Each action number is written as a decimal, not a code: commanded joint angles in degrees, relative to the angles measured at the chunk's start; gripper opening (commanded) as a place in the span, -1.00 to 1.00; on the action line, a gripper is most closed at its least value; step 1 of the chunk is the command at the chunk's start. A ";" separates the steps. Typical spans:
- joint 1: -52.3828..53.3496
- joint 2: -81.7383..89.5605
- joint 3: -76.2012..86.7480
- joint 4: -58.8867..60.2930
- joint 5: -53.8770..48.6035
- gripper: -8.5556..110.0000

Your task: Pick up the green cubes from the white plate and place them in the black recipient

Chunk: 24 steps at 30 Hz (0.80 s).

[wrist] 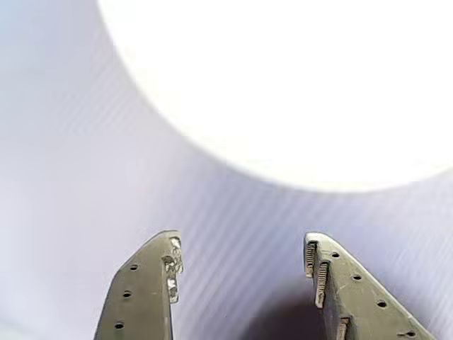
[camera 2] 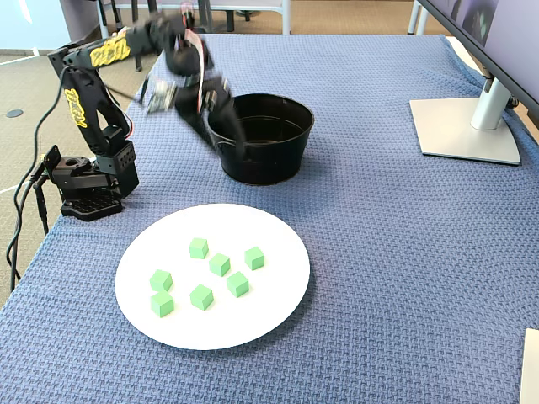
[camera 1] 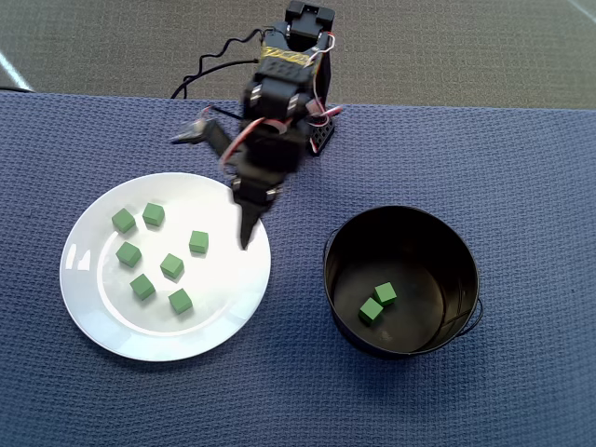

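progress: two green cubes [camera 1: 378, 303] lie on the floor of the black recipient [camera 1: 345, 244]; seven green cubes [camera 1: 157, 257] are left on the white plate [camera 1: 102, 326], so by my count two ninths of the job is done.
claw: the claw [wrist: 241, 265] is released and empty, its jaws parted in the wrist view.
claw place: in the overhead view it hangs over the plate's rim on the side nearest the recipient.
nearest cube: one green cube [camera 1: 198, 242] sits just beside the claw tip, further in toward the plate's centre.
bench: blue woven cloth covers the bench [camera 1: 521, 168].
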 commanded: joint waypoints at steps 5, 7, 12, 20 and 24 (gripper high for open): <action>8.79 7.03 25.40 -16.61 -15.56 -0.62; 9.84 8.17 27.69 -17.58 -17.05 -0.62; 13.54 9.93 31.29 -19.51 -21.62 -0.56; 17.14 -3.96 22.06 -18.54 -31.11 -0.50; 18.90 -8.44 20.48 -21.01 -33.13 -0.53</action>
